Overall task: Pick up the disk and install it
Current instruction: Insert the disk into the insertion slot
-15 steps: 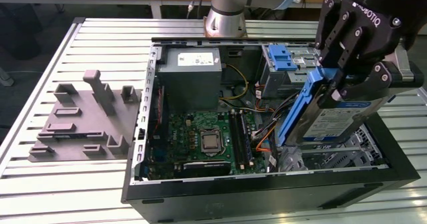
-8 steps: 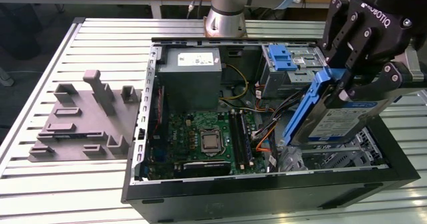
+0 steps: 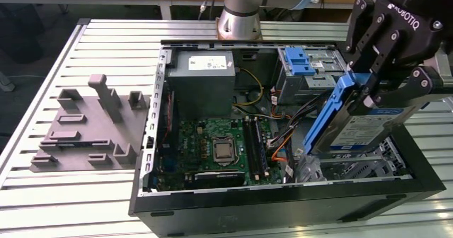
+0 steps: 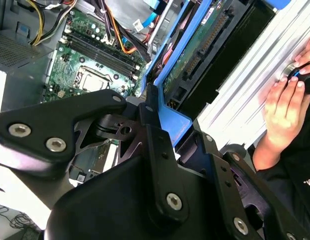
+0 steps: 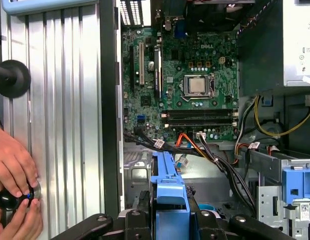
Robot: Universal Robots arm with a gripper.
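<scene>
Pinching the disk (image 3: pixel 361 129) by its blue plastic rails (image 3: pixel 329 116), the black metal pincer (image 3: pixel 375 92) is clamped on the drive and holds it tilted on edge above the open computer case (image 3: pixel 283 201). The drive hangs over the case corner where the perforated silver drive cage (image 3: pixel 368 166) sits. Its lower end is close to that cage, but I cannot tell whether they touch.

The disk is a flat silver rectangle with a white-and-blue label turned outward. In the second wrist view its other face shows a green circuit board (image 4: pixel 194 55) with a dark connector strip.

Inside the case lies the green motherboard (image 3: pixel 212 142), studded with small parts, with a square metal processor socket (image 3: pixel 224 150) and long black memory slots. A plain grey power-supply box (image 3: pixel 205 79) fills the case's far corner, and a bright-blue latch piece (image 3: pixel 297 60) sits beside it on a second metal bay. Orange, yellow and black cables (image 3: pixel 279 137) loop across the case floor between the motherboard and the cage, just beside the drive's lower end.

Outside the case, a blocky grey moulded fixture (image 3: pixel 85 126) rests on the ribbed aluminium tabletop (image 3: pixel 42 195). In the first wrist view a person's hands (image 5: pixel 12 165) grip a small black knob (image 5: pixel 10 199) on the tabletop just beyond the case's wall.
</scene>
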